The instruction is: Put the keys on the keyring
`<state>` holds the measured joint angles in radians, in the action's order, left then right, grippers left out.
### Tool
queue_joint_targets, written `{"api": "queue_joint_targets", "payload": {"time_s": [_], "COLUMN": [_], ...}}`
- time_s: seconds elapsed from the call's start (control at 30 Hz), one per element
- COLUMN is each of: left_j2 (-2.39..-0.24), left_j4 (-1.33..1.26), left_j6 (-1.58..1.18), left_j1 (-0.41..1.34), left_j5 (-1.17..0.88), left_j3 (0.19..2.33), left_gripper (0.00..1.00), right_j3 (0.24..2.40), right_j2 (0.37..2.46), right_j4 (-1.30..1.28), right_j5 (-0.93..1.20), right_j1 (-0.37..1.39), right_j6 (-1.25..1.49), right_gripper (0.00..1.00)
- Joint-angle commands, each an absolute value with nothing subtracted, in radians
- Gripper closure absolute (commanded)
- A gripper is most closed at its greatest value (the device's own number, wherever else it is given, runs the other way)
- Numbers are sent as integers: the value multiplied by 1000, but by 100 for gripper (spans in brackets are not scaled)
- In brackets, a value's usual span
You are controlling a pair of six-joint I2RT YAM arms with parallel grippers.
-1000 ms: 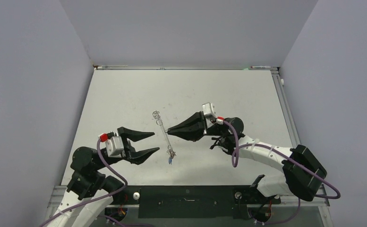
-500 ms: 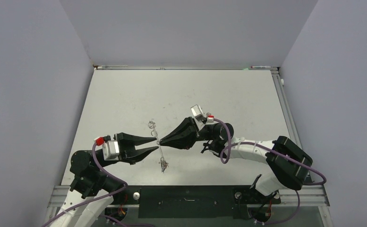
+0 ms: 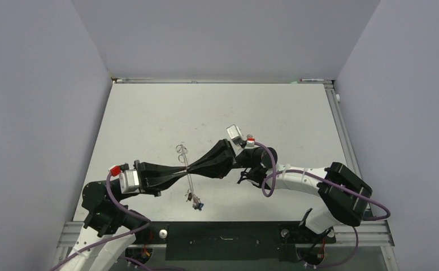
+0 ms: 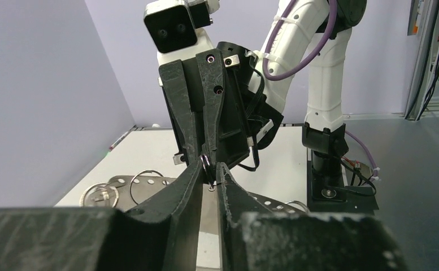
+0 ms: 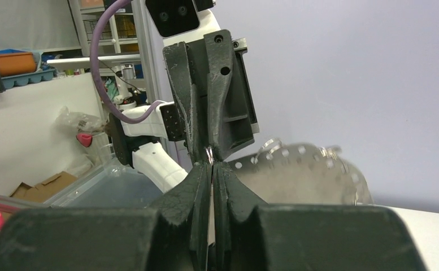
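The keyring [image 3: 189,180] shows edge-on in the top view as a thin silver line held above the table. Small keys [image 3: 195,200] hang in a cluster at its near end, with a blue piece among them. My left gripper [image 3: 183,170] and right gripper [image 3: 190,168] meet tip to tip, both shut on the keyring. In the left wrist view my left gripper [image 4: 210,169] pinches a small ring on its edge. The keyring [image 4: 143,183] looks like flat perforated silver metal there. In the right wrist view my right gripper [image 5: 211,167] clamps the keyring [image 5: 296,175].
The white table [image 3: 262,113] is walled by grey panels on three sides. A black rail [image 3: 222,232] runs along the near edge between the arm bases. Small split rings [image 4: 98,195] hang at the far end of the keyring.
My right gripper carried the keyring left and nearer. My left gripper, open a second ago, moved right and shut on the keyring. The hanging keys swung nearer.
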<state>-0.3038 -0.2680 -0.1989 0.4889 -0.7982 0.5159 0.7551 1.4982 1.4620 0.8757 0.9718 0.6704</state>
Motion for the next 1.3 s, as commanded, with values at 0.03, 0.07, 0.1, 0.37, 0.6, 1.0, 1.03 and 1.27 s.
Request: {"api": "queue_joint_targets", "payload": {"time_s": [0.03,0.07,0.1,0.37,0.6,1.0,1.03,1.27], "left_j2": [-315,-314,-317,-324,-341,-368,-371,-382], "left_j4": [-250,-248,-244,-134,-51,-28,-28,-29], "left_j6": [-196,-194,-193,-140,-92,-80,-80,-81], "left_j1": [483,483,483,483,483,484,483,485], "left_j5": [-798,-797,-793,-706,-652,-656,-658,-671], "left_j3": [525,525,527,569,603,615,616,617], "left_gripper": [98,100,100,100,100,100,100,100], "right_j3": [817,820,823,840,824,972,996,1093], "right_j2": [1493,1494,1495,1513,1430,1243,1237,1241], "right_j4": [1779,1779,1779,1776,1473,459,377,47], "right_j5": [841,843,844,904,1007,995,980,909], "right_j1": [1000,1004,1007,1018,960,912,911,905], "right_j6": [661,663,663,682,555,-110,-155,-326], "right_gripper": [95,95,95,93,62,56,56,58]}}
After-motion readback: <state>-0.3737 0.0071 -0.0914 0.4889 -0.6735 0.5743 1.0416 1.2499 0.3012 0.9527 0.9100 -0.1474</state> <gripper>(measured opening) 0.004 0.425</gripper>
